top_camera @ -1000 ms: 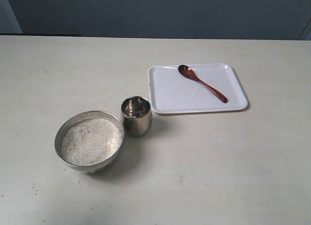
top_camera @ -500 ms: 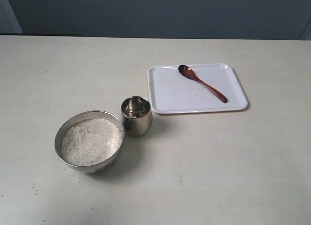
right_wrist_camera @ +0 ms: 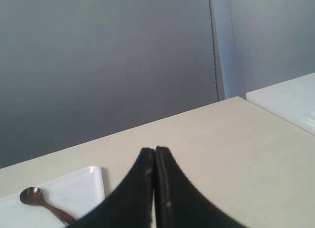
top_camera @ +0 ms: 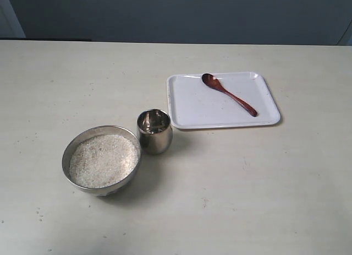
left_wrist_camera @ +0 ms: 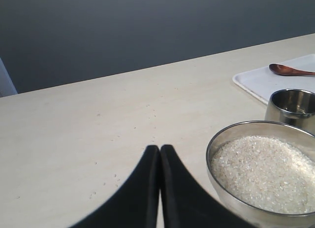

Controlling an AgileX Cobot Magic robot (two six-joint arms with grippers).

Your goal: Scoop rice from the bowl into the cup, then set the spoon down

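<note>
Nothing is shifting since the earlier exterior pictures: the bowl (top_camera: pixel 102 190), cup (top_camera: pixel 154 139), tray (top_camera: pixel 203 109) and spoon (top_camera: pixel 228 93) are lying just where they lay.

In the exterior view, the bowl is sitting toward the near left of the desk (top_camera: pixel 247 183), holding the rice (top_camera: pixel 103 160) close to its rim. The cup is standing upright just beside the bowl's right edge; whether they are touching cannot be told. The white tray is lying beyond the cup, its near left corner close to it, and the spoon is resting diagonally inside, head toward the far edge. Bare desk is stretching wide on the near right and the far left. Neither arm is showing here.

In the left wrist view, the left gripper (left_wrist_camera: pixel 160 148) is hovering over bare desk beside the bowl (left_wrist_camera: pixel 212 142), its fingers pressed together and holding nothing. The cup (left_wrist_camera: pixel 290 114) and the tray's edge (left_wrist_camera: pixel 261 82) are lying past the bowl.

In the right wrist view, the right gripper (right_wrist_camera: pixel 155 150) is likewise keeping its fingers together and empty. The tray's corner (right_wrist_camera: pixel 74 191) with the spoon's head (right_wrist_camera: pixel 32 195) is lying to one side, with open desk running to the far edge.
</note>
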